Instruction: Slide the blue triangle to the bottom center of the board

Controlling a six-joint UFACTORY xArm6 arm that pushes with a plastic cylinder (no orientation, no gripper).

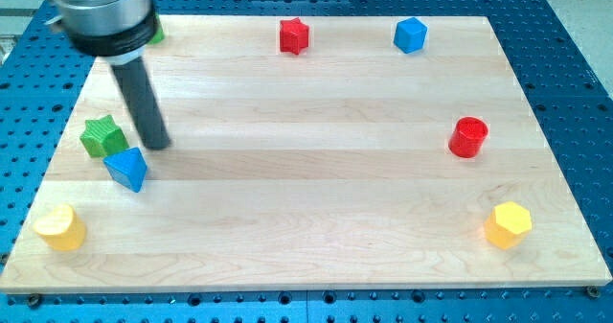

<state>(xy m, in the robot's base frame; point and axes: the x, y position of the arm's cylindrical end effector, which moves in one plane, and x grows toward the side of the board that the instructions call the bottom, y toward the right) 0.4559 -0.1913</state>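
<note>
At nine o'clock on the pale wooden board point(316, 218), my tip point(160, 145) stands bare, seemingly just clear of the blue triangular block point(127, 167); the slide to six o'clock remains undone.

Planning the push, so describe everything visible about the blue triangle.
The blue triangle is a small solid block, matte like painted wood, lying flat on the board near the view's left edge. The green star sits just above-left, apparently touching it. My tip stands just above-right, close; contact cannot be told.
</note>
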